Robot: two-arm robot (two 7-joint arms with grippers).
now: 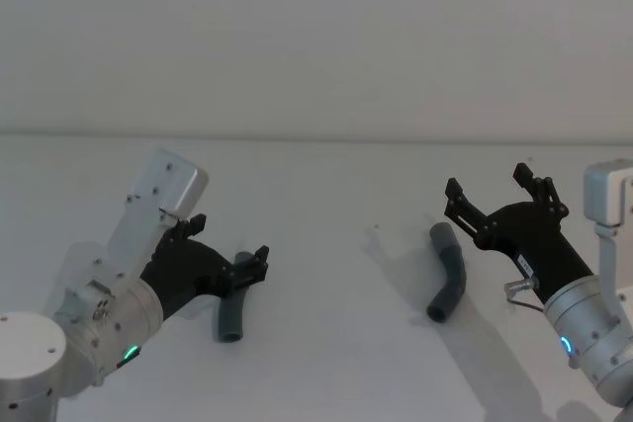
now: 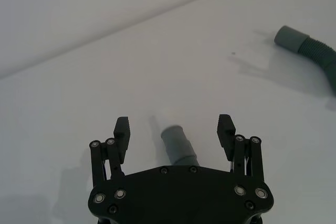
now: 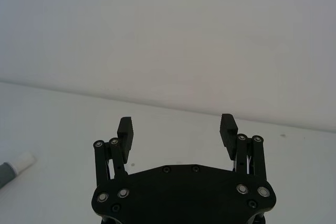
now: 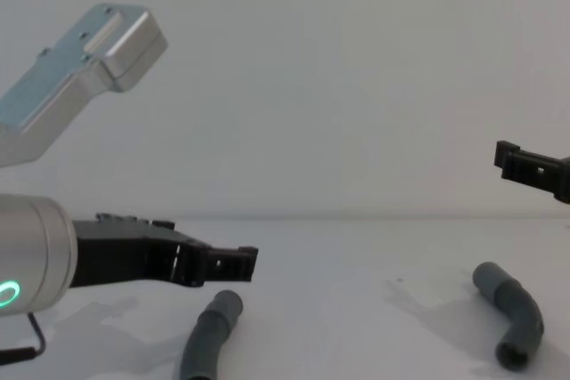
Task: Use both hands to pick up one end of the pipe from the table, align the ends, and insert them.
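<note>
Wall: you face a plain, pale grey, matte wall (image 1: 316, 37) spanning the whole background.
Speck: you see one tiny dark speck (image 2: 233, 53) below it.

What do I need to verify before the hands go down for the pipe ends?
1. The left hand is open: ok, fingers spread.
2. The left hand is centred on its pipe end: ok, that end lies between the fingers.
3. The left hand is down at that end: not ok, chest view shows it higher.
4. The right hand is open: ok.
5. The right hand is aimed at the bent pipe section: not ok, the section lies off to its left on the table.
6. Which end carries the white spigot: cannot tell.
</note>
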